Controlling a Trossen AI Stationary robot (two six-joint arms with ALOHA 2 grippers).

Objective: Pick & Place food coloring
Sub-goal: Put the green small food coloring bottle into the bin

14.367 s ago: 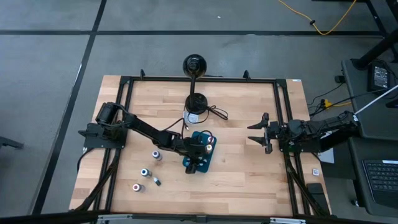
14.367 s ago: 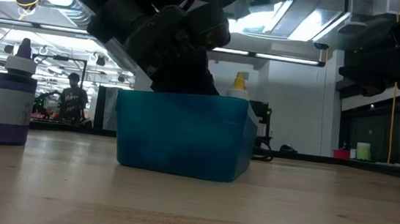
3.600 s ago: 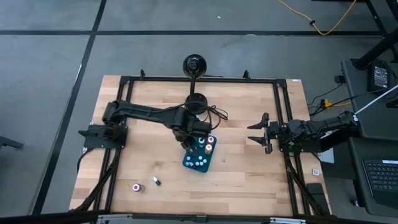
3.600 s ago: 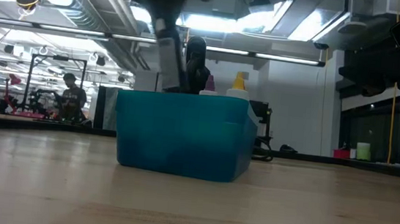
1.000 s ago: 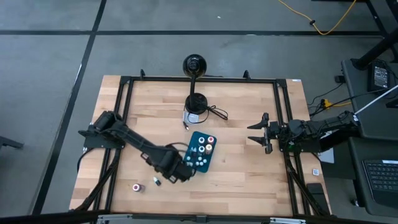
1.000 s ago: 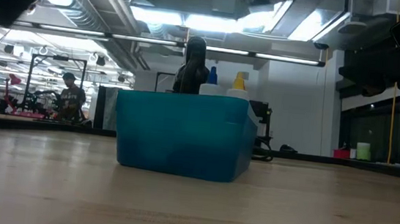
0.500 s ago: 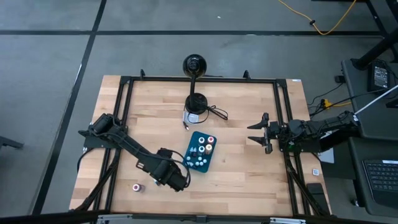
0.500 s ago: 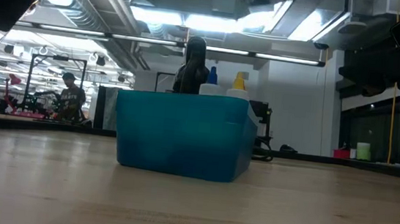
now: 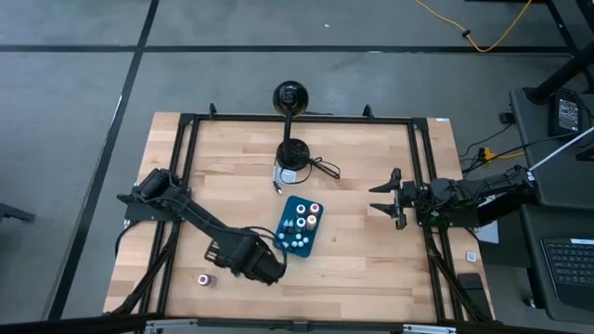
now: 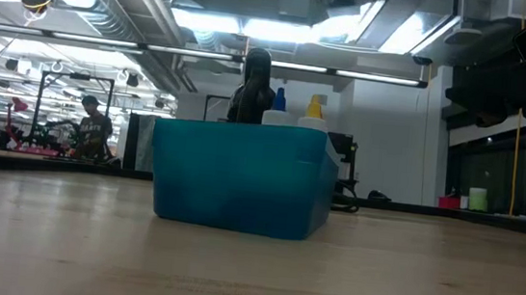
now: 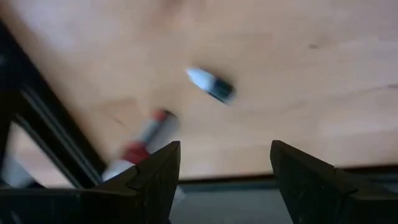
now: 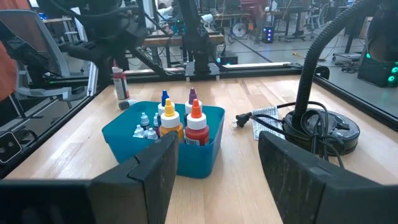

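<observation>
Left arm (image 9: 200, 223): dark, slender links with bulkier joint housings, mounted on a black base at the table's left edge. Right arm (image 9: 469, 199): same dark finish, blocky segmented housings, black cabling alongside. Left fingers (image 11: 149, 180): matte black, angular, faceted, with flat inner faces. Right fingers (image 12: 146, 174): identical black angular form.

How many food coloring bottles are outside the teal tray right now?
2. A red-capped bottle sits on bare wood on the left arm's side. A white-capped bottle is close beside it, ahead of the left gripper. The arm may hide others.
</observation>
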